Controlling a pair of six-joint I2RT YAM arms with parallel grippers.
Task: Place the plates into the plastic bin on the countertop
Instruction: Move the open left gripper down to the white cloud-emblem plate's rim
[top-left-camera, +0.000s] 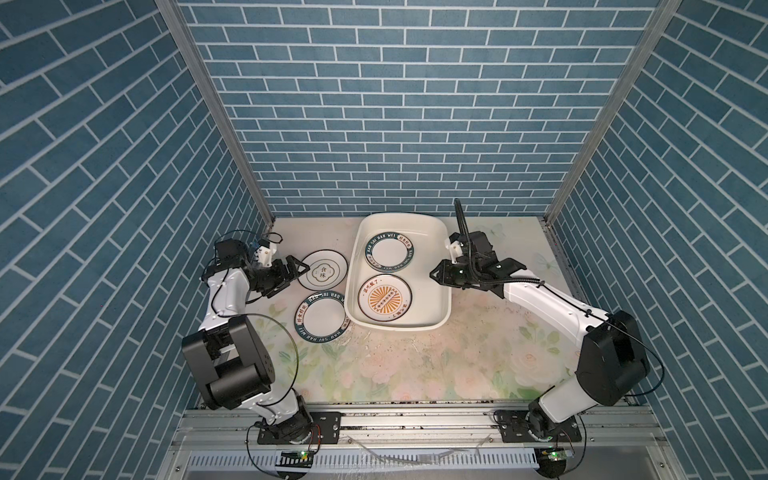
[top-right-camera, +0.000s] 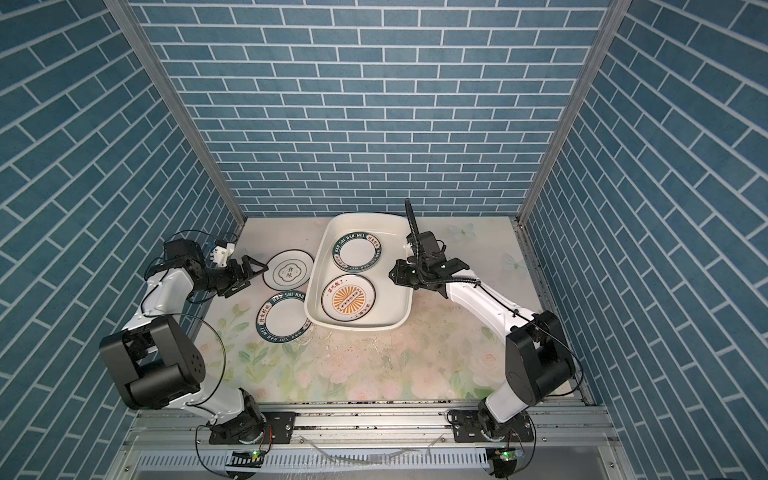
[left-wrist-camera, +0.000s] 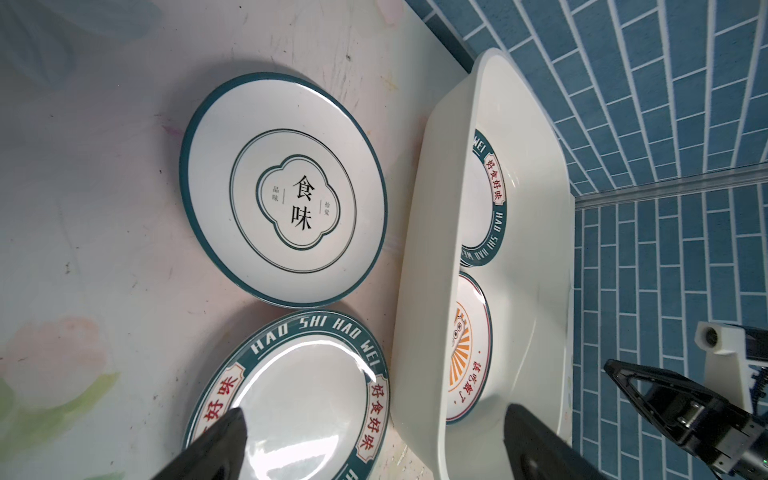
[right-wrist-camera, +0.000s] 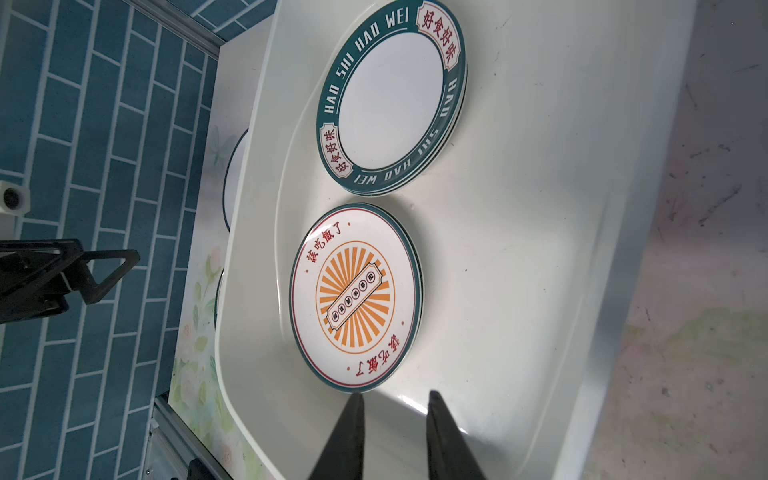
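The white plastic bin (top-left-camera: 432, 307) (top-right-camera: 395, 299) stands at the back of the flowered countertop (top-left-camera: 415, 365). Inside it lie a stack of green-lettered plates (top-left-camera: 390, 251) (right-wrist-camera: 390, 95) and a sunburst plate (top-left-camera: 385, 298) (right-wrist-camera: 355, 297) on top of another. Left of the bin, a ringed plate (top-left-camera: 323, 270) (left-wrist-camera: 286, 187) and a green-lettered plate (top-left-camera: 322, 318) (left-wrist-camera: 299, 399) lie flat on the countertop. My left gripper (top-left-camera: 297, 268) (left-wrist-camera: 376, 415) is open and empty at the ringed plate's left edge. My right gripper (top-left-camera: 434, 274) (right-wrist-camera: 395, 395) hovers over the bin's right rim, its jaws narrowly apart and empty.
Blue brick walls (top-left-camera: 395, 124) close in the back and both sides. A metal rail (top-left-camera: 415, 424) carrying both arm bases runs along the front edge. The near half of the countertop shows only its flower print and some dark specks.
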